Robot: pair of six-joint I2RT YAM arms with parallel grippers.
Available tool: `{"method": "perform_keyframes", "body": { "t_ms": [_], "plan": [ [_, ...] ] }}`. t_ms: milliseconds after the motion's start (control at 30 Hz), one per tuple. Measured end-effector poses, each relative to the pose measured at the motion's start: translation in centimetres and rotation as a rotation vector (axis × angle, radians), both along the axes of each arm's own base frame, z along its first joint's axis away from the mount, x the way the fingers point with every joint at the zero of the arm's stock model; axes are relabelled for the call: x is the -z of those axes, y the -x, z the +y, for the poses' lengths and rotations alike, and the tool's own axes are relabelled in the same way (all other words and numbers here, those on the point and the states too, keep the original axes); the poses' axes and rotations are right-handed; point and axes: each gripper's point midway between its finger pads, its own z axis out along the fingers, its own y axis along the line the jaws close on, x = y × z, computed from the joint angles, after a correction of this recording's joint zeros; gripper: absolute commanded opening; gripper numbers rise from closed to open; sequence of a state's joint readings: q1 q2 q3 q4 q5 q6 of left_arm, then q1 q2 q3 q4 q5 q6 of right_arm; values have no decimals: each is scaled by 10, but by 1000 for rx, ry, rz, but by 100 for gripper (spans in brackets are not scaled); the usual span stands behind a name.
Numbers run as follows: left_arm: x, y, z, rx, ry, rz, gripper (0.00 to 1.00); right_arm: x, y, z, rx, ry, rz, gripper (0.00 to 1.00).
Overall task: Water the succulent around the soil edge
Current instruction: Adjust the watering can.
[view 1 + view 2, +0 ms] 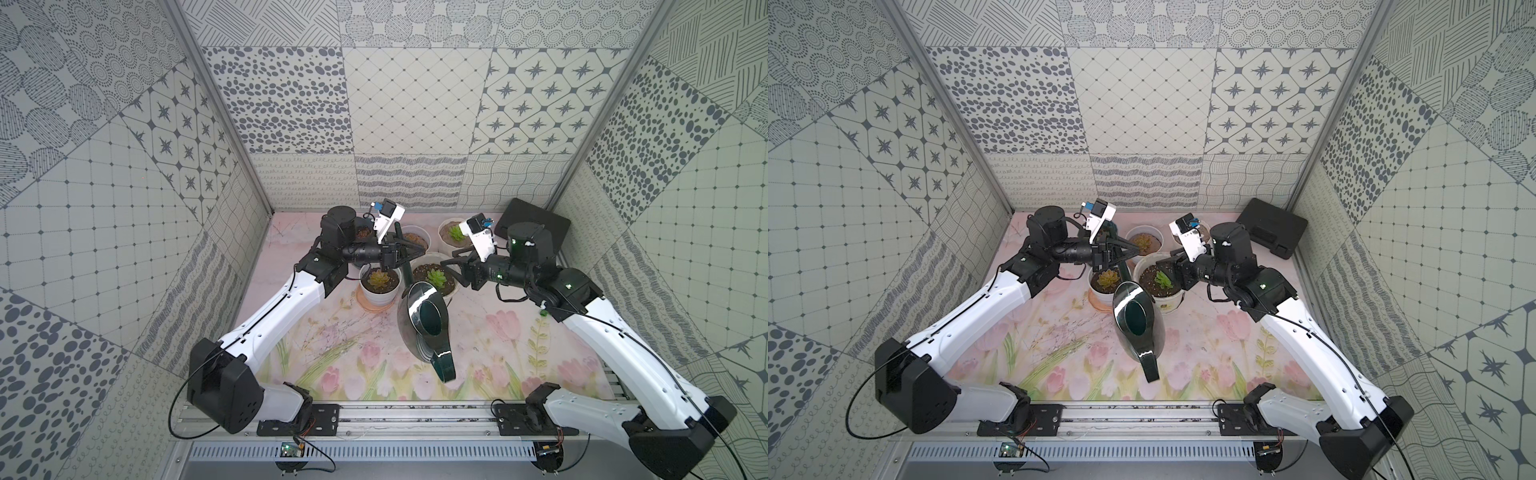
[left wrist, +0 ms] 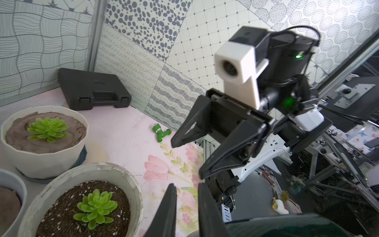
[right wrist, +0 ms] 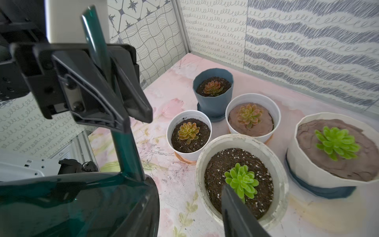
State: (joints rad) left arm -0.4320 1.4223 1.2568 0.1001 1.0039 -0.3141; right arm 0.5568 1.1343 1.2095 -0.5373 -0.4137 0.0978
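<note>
Grip check before pouring. Left gripper (image 3: pixel 131 121) pinches the spout (image 3: pixel 123 149) of the watering can (image 1: pixel 424 328), which hangs in the air just in front of the pots. Right gripper (image 2: pixel 187 159) hangs spread and empty close by the green succulent (image 3: pixel 242 180). We judge that a good pour needs the right on the handle (image 1: pixel 442 365), then a slow tilt with the spout tip over the soil (image 3: pixel 217 164) edge, never the rosette.

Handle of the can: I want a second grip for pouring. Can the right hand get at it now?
Probably yes. The right hand is open and empty, and bare mat lies on its side of the handle; the left hand grips only the spout.
</note>
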Motion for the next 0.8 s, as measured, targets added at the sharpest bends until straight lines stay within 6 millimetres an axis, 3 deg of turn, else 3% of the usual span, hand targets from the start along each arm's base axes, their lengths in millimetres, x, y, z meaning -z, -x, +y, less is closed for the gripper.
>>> {"method": "perform_keyframes", "body": {
  "t_ms": [133, 567, 700, 800],
  "plan": [
    [1, -2, -6, 55, 8, -12, 0, 15, 7, 17, -89, -84, 41, 53],
    [11, 1, -30, 164, 11, -7, 0, 11, 6, 49, -200, -279, 43, 50],
    [8, 4, -38, 183, 12, -20, 0, 13, 7, 57, -224, -290, 43, 36],
    [8, 4, -42, 188, 10, -21, 0, 11, 10, 62, -241, -308, 32, 19]
  ]
}}
